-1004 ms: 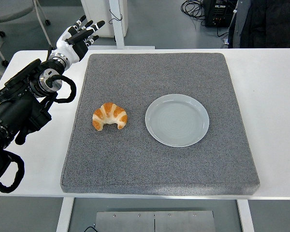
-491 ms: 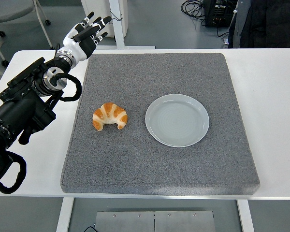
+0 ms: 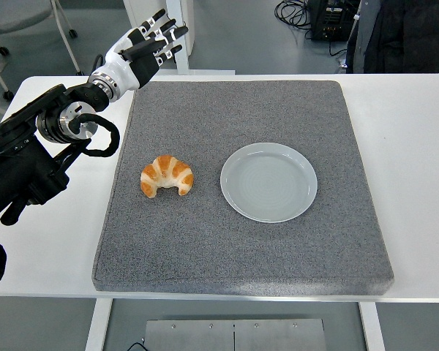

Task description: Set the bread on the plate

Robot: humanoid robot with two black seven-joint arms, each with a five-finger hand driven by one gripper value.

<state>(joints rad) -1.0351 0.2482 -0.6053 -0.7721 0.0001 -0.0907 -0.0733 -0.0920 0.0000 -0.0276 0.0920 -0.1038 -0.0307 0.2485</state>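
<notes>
A golden croissant [image 3: 167, 176] lies on the grey foam mat [image 3: 241, 241], left of centre. An empty pale grey-blue plate [image 3: 268, 181] sits on the mat just right of it, a short gap apart. My left hand [image 3: 148, 45] is raised at the mat's far left corner, well behind the croissant, with its fingers spread and holding nothing. My right arm is out of view.
The mat covers most of the white table [image 3: 417, 139]. Beyond the far edge are a white post [image 3: 177, 33], a chair [image 3: 14, 22] at top left, and dark equipment with cables at top right.
My left hand has moved up and to the right, from beside the mat's far left corner to above the table's far edge. The croissant and plate have not moved.
</notes>
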